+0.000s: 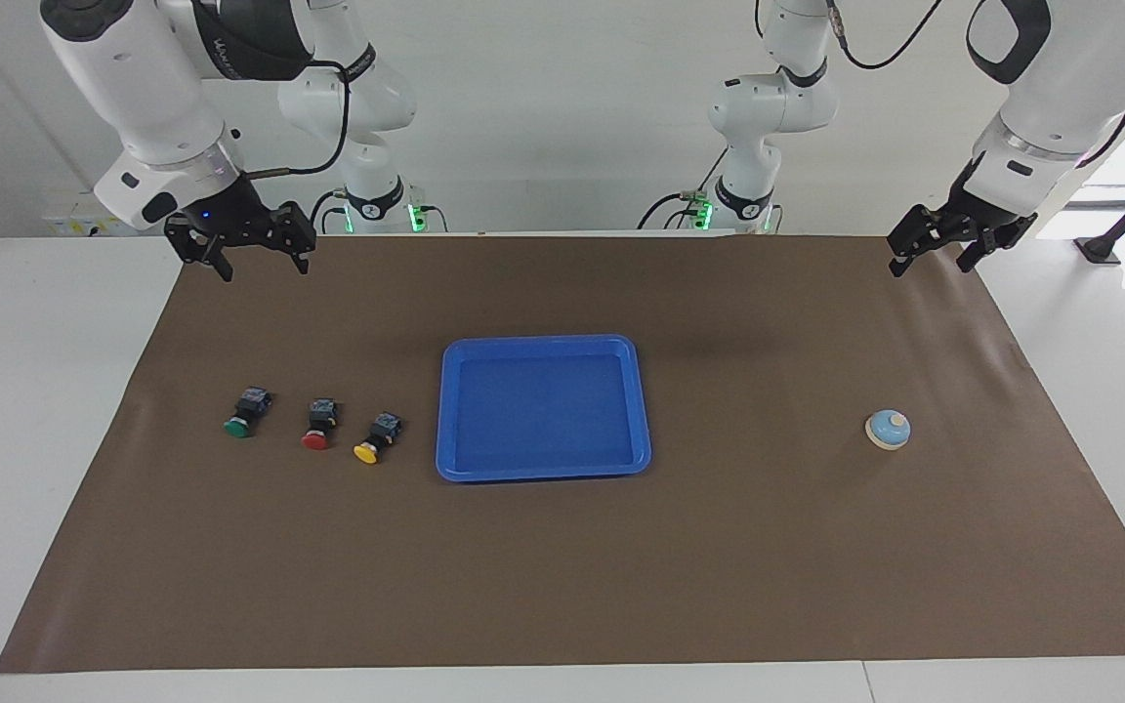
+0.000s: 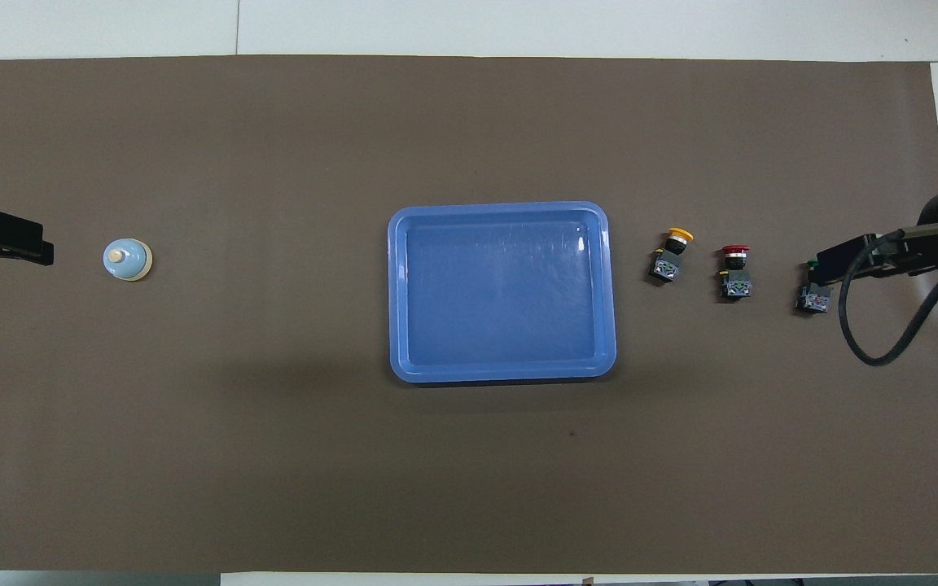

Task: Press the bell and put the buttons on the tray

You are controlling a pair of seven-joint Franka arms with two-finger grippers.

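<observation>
The buttons [image 1: 313, 426] look light, rigid and top-heavy; grip the black bodies. Both the left gripper [image 1: 948, 241] and right gripper [image 1: 252, 244] hang released, empty.

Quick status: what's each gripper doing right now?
Left gripper: open, empty, raised over the brown mat's edge.
Right gripper: open, empty, raised near the mat's corner.

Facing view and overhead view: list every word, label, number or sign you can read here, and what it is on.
Right arm's upper link: pale lettering on the black band, too blurred to read.
Button bodies, green button, red button, yellow button: small coloured markings, no legible text.
Tray, bell, brown mat: no text.
</observation>
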